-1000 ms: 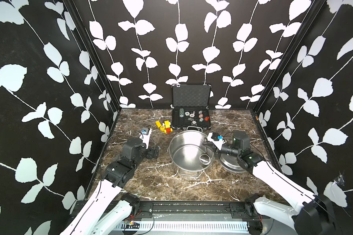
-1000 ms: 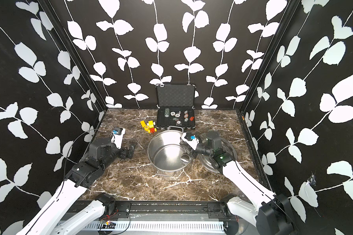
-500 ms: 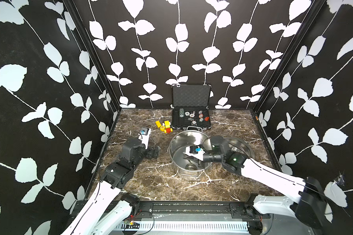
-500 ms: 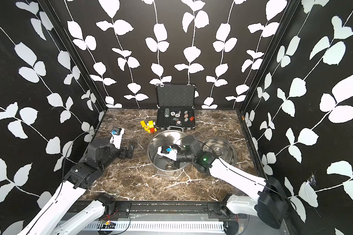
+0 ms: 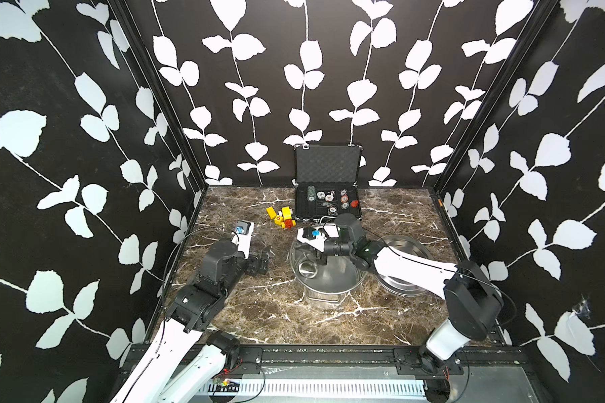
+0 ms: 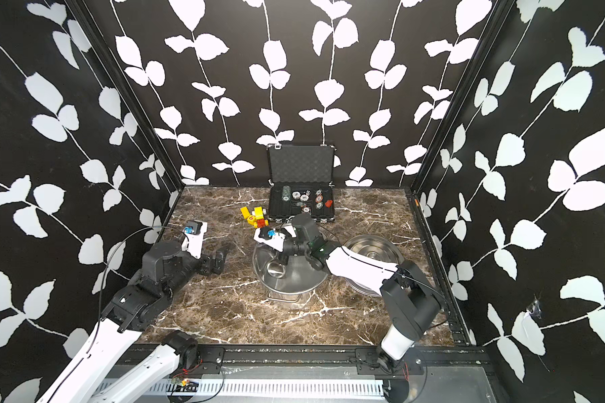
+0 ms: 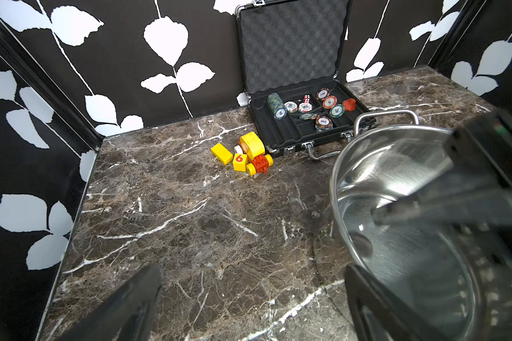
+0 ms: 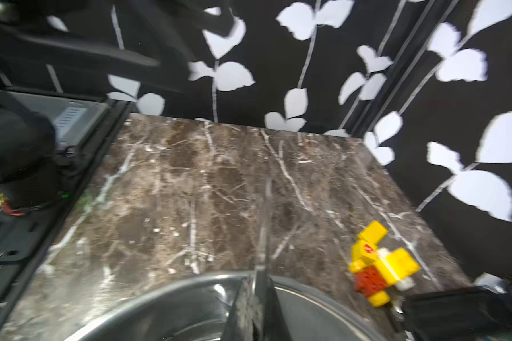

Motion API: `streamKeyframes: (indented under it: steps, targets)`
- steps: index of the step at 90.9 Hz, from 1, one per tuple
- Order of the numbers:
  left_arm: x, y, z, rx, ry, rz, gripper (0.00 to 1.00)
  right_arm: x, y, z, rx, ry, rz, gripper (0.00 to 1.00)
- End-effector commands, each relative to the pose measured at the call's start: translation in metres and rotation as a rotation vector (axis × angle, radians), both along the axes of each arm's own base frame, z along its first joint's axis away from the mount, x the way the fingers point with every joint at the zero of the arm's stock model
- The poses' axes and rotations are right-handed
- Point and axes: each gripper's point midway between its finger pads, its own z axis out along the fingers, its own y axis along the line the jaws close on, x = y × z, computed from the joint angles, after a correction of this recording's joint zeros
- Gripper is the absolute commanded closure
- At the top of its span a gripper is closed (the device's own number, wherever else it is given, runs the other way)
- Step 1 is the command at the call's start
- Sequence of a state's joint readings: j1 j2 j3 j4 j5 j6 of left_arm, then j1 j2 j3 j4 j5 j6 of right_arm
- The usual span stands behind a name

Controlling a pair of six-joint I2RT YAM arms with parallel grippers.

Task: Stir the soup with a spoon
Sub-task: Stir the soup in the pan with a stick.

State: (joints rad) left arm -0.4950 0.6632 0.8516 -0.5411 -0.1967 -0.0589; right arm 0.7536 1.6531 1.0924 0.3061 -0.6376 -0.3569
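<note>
I see the brown stone table (image 5: 259, 314) first. My right arm (image 5: 409, 268) reaches in low from its side and passes over the flat lid (image 5: 404, 244). Its wrist bends down over the big steel pot (image 5: 332, 282) in the middle. My left arm (image 5: 217, 272) lies low on its own side and points at the pot, a little apart from it. The pot is bare and shiny inside. The left gripper (image 5: 263, 260) has its fingers spread wide. The right gripper (image 5: 320, 257) pinches the thin handle of the spoon (image 5: 307, 268). The spoon's round cup sits down in the pot, near the wall on the left arm's side.
</note>
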Motion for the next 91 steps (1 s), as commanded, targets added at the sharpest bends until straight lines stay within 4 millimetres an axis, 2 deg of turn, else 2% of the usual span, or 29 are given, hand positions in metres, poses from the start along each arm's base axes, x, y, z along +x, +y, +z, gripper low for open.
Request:
streamKeyframes:
  steps: [1,11,13,16,26,35,51,72,84,91]
  targets:
    - [-0.003,0.004,-0.001,0.02,0.0,0.005,0.01,0.024,-0.012,0.029,0.113,-0.033,-0.034,1.0]
    - [-0.003,0.004,-0.002,0.022,0.003,0.006,0.01,0.037,-0.037,0.026,0.116,-0.026,-0.095,1.0]
    - [-0.002,0.004,-0.003,0.023,0.004,0.007,0.01,0.039,-0.043,0.021,0.107,-0.017,-0.109,1.0]
    - [-0.002,0.003,-0.003,0.024,0.004,0.006,0.01,0.039,-0.053,0.03,0.117,-0.034,-0.13,1.0]
    - [0.0,0.001,-0.003,0.02,0.004,0.002,0.01,0.04,-0.085,0.024,0.089,-0.03,-0.206,1.0]
    - [0.002,-0.001,-0.004,0.016,0.009,-0.005,0.01,0.033,-0.112,0.019,0.058,-0.029,-0.259,1.0]
    - [0.006,-0.005,-0.007,0.012,0.013,-0.011,0.01,0.008,-0.149,0.011,0.006,-0.019,-0.33,1.0]
    - [0.011,-0.012,-0.006,-0.01,0.014,-0.024,0.01,-0.035,-0.157,0.019,0.042,0.036,-0.265,1.0]
    - [0.013,-0.015,-0.006,-0.024,0.018,-0.028,0.01,-0.055,-0.148,0.029,0.068,0.043,-0.21,1.0]
    - [0.013,-0.015,-0.006,-0.027,0.02,-0.03,0.01,-0.067,-0.135,0.033,0.07,0.04,-0.158,1.0]
